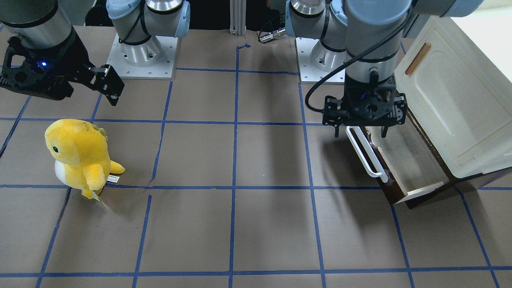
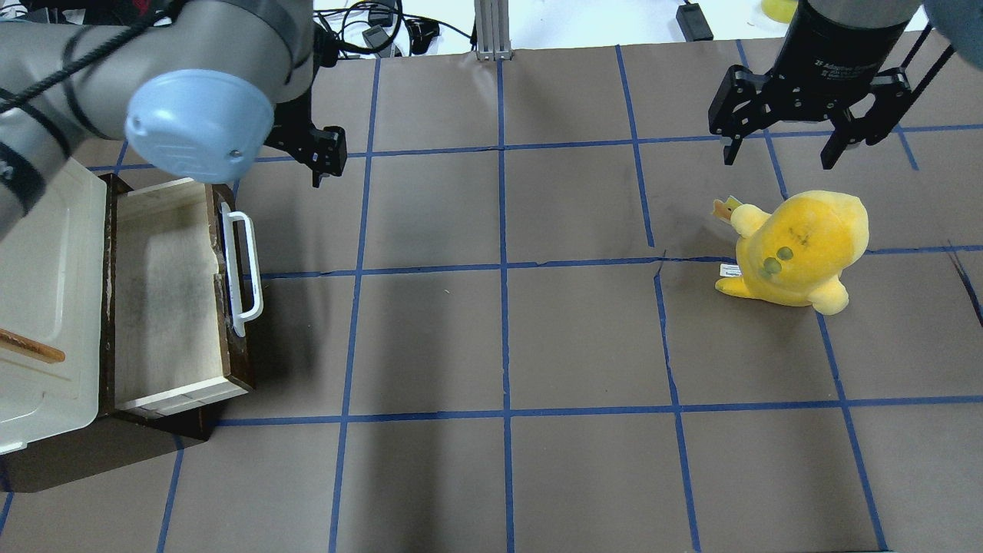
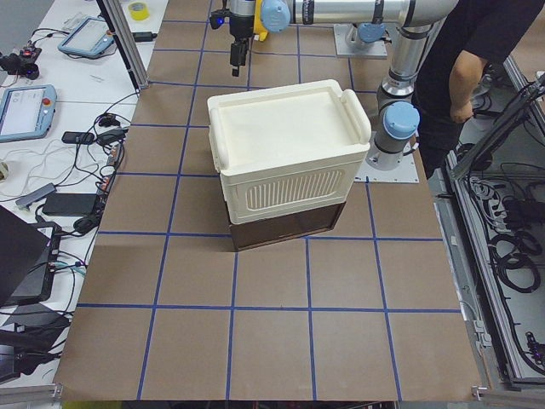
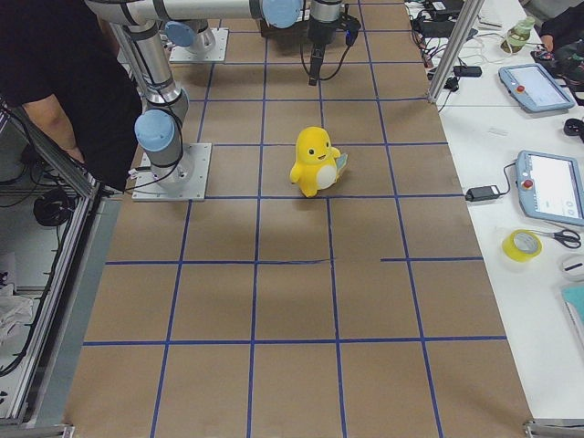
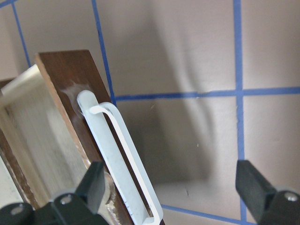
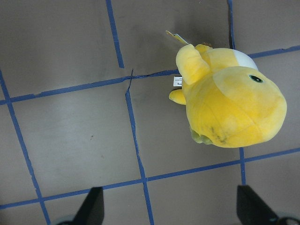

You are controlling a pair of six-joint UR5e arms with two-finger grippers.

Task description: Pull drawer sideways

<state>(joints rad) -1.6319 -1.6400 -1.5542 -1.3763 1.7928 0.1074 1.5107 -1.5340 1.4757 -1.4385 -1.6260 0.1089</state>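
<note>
Drawer (image 2: 165, 307) extended: pull appears done.
Left gripper (image 1: 360, 134) hangs wide open over the handle (image 1: 366, 152), holding nothing.

The drawer (image 2: 165, 307) had a dark brown front, a white handle (image 2: 244, 273) and pale wood inside. The plush toy (image 2: 799, 246) was yellow, the table (image 2: 499, 346) brown with blue grid lines.

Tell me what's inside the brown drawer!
The drawer shows only its bare pale wooden bottom; nothing lies in the open part. Its back end runs under the cream-white cabinet, so that part is hidden.
</note>
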